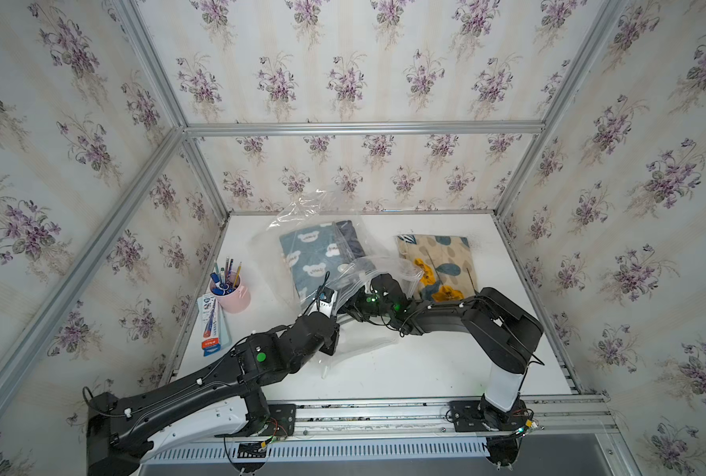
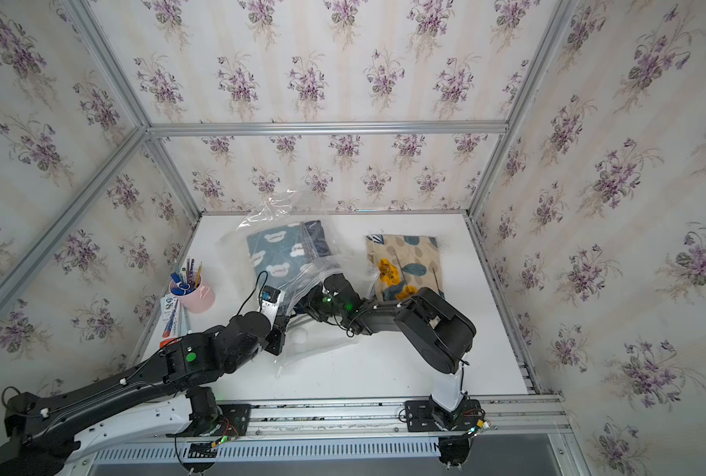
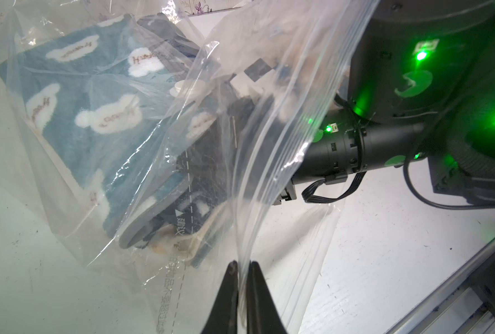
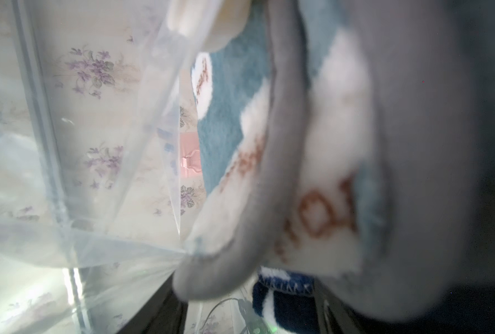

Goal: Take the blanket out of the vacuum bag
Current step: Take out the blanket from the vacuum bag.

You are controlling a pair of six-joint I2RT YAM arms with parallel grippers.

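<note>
White tabletop (image 1: 425, 362), blanket (image 1: 310, 255) not yet out of the vacuum bag (image 1: 293, 218): left gripper (image 3: 242, 266) pinches its rim, right gripper (image 1: 353, 307) reaches inside, hold unclear.

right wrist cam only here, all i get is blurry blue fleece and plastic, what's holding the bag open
observer: The left claw is shut on the vacuum bag, pinching its zip edge.
operator: is the blanket out yet
observer: No. In both top views the blue blanket lies inside the plastic, toward the back of the table.
operator: anything next to it
observer: A folded beige leaf-print blanket lies outside the bag, on the robot's right of it.
</note>
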